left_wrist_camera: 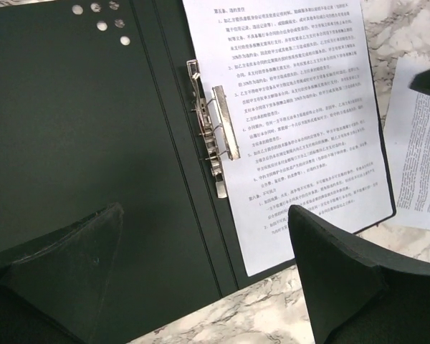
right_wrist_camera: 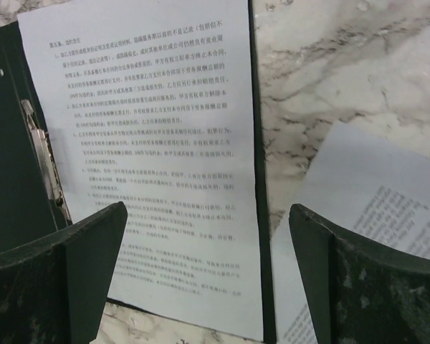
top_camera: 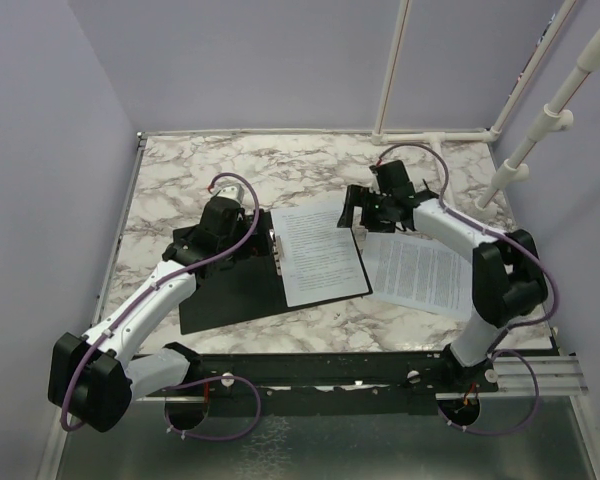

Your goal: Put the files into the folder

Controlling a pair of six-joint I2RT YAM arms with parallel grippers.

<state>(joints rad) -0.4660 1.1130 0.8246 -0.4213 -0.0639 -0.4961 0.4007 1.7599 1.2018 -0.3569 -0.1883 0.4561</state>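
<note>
Hovering open and empty over the folder (top_camera: 220,300): left end effector (left_wrist_camera: 206,209) by its clip (left_wrist_camera: 226,132), right end effector (right_wrist_camera: 209,209) above the filed sheet (right_wrist_camera: 150,143) (other sheet (right_wrist_camera: 373,186) just beside folder, probably next).

The top external camera looks down from above and behind the arm bases at the near edge of the table (top_camera: 180,180), taking in the whole top from afar. The left wrist camera hangs close over the folder (left_wrist_camera: 72,143), facing its metal clip (left_wrist_camera: 222,136). The right wrist camera hangs close over the first sheet (right_wrist_camera: 150,143) inside it. All three share that sheet and the second sheet (right_wrist_camera: 373,208) beside the folder
</note>
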